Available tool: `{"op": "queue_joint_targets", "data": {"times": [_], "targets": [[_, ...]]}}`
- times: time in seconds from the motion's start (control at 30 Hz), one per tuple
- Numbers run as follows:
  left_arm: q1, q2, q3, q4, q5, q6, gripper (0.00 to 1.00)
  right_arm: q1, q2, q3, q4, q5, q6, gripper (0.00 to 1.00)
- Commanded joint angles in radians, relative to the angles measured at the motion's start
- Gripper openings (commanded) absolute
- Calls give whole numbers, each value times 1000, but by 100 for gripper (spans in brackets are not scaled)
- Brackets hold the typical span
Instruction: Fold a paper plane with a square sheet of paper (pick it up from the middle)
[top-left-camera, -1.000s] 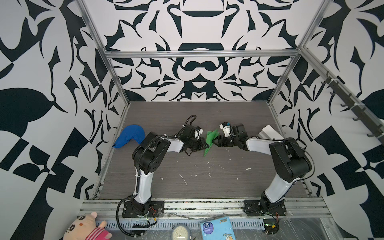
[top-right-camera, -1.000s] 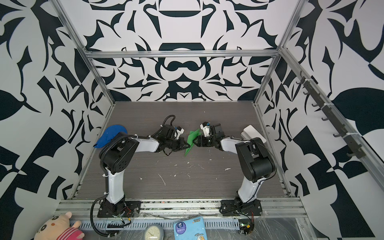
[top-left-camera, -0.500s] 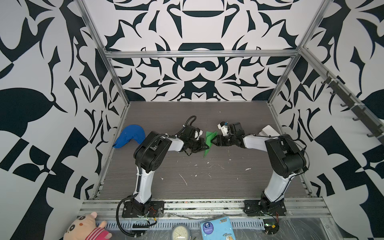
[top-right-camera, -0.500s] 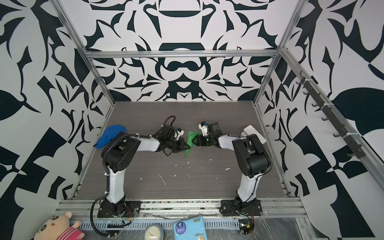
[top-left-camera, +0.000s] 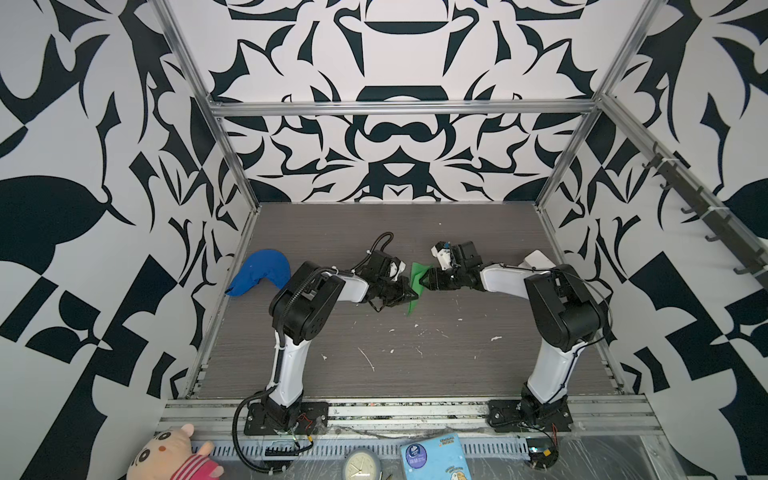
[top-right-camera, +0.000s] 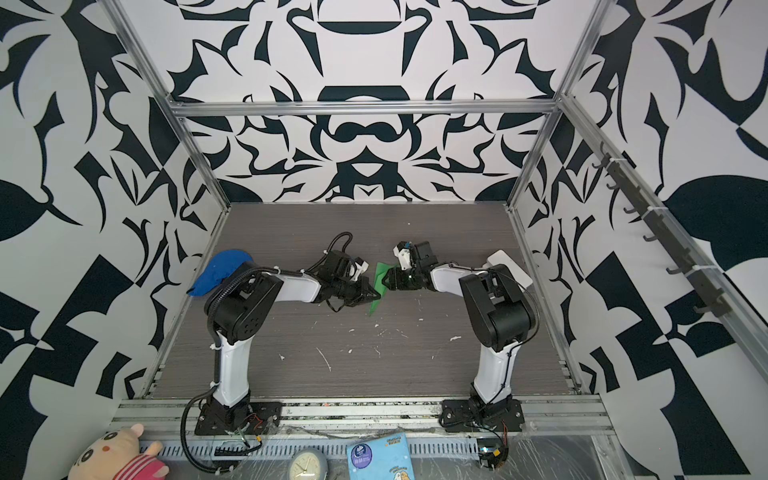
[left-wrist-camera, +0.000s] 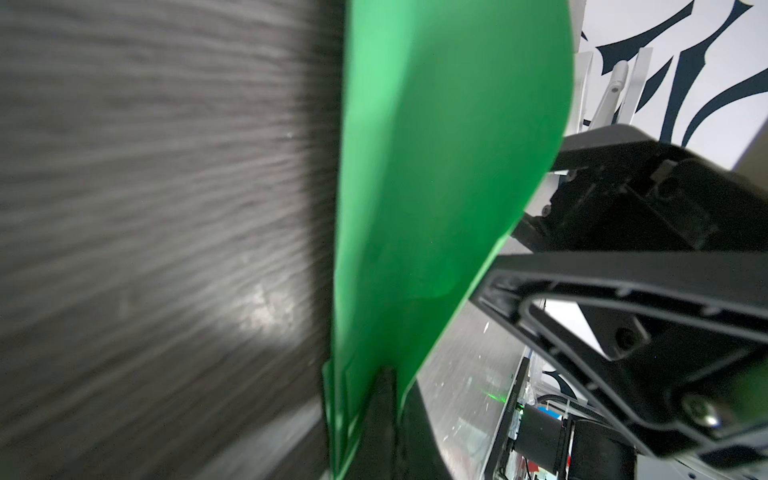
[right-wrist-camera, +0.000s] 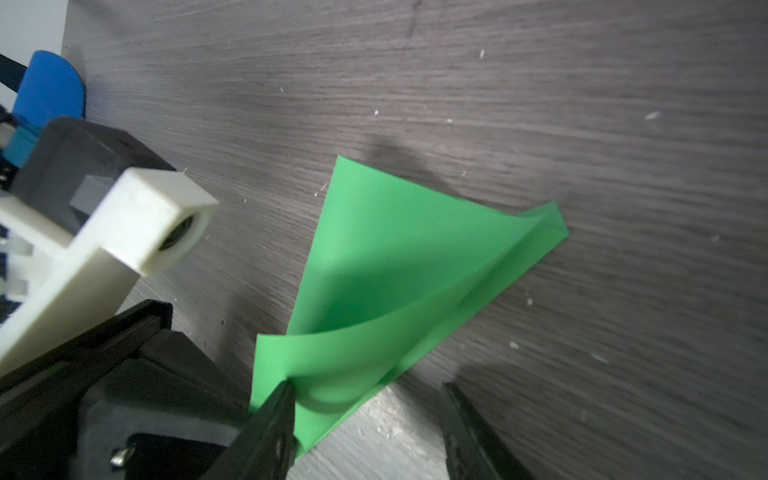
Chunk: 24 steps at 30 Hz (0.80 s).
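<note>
The green paper (top-left-camera: 414, 286), partly folded, stands on its edge in the middle of the table (top-left-camera: 374, 232), between the two arms. The left gripper (top-left-camera: 411, 296) is closed and pinches the paper's layers from the left. The right gripper (right-wrist-camera: 365, 390) is wide, with one finger (right-wrist-camera: 282, 411) touching a curled flap. I think the next crease needs care. The right jaws should take only this loose flap, near its edge, against a firm left pinch, because thin paper buckles easily.

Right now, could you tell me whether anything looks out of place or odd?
The green paper is not lying flat: one flap bows up instead of being creased. White scraps litter the table.
</note>
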Motion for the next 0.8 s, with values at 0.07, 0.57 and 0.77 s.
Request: {"op": "queue_joint_targets", "data": {"times": [0.07,0.57,0.77], "targets": [[6,12,3,0,-8,-21,5,16,22,48,-69,54,-21,60],[15,-13,-14,6,-29,-31,17,72,74,94,-219,248,-16,56],[17,-26,-29,22,-31,-36,21,79,90,93,-219,254,25,56]]}}
